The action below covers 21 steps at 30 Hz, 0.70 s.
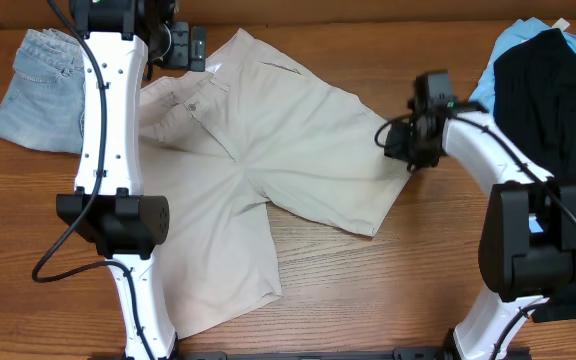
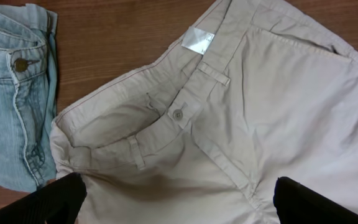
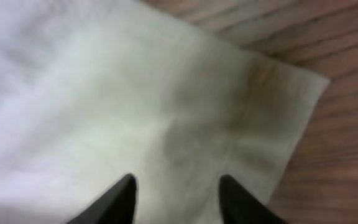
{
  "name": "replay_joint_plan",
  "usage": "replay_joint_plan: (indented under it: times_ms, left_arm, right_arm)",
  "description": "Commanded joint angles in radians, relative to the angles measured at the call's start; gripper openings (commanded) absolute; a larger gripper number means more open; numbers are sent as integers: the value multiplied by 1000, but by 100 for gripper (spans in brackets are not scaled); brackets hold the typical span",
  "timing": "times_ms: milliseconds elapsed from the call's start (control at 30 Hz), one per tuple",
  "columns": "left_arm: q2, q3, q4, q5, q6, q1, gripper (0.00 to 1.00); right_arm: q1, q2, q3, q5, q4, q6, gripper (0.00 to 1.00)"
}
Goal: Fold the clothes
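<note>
The clothes (image 1: pixel 268 160), pale beige shorts, are lying spread flat across the middle of the table (image 1: pixel 368 290). The waistband is pointing toward 11 o'clock.

The left gripper (image 1: pixel 180 48) is hovering over the waistband, its fingers (image 2: pixel 48 202) spread wide and grasping nothing.

The right gripper (image 1: pixel 388 136) is sitting over the 3 o'clock hem, released.

Denim shorts (image 1: pixel 38 90) are lying at 10 o'clock.
</note>
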<state>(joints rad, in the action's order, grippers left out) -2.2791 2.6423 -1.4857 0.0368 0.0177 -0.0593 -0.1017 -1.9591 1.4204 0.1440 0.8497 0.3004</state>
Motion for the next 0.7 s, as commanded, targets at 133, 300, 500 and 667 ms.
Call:
replay_joint_plan:
  times_ms: [133, 300, 500, 667]
  left_arm:
    - [-7, -8, 1, -1, -41, 10, 100]
    - [-7, -8, 1, -2, -41, 20, 100]
    - [-7, -8, -4, -1, -42, 22, 100]
    - [-7, -8, 0, -2, -41, 27, 100]
  right_arm:
    - [-136, 115, 117, 120, 228, -148, 62]
    - [-364, 121, 75, 80, 330, -178, 66]
    - [-615, 119, 9, 74, 301, -105, 72]
    - [-710, 119, 5, -55, 281, -61, 80]
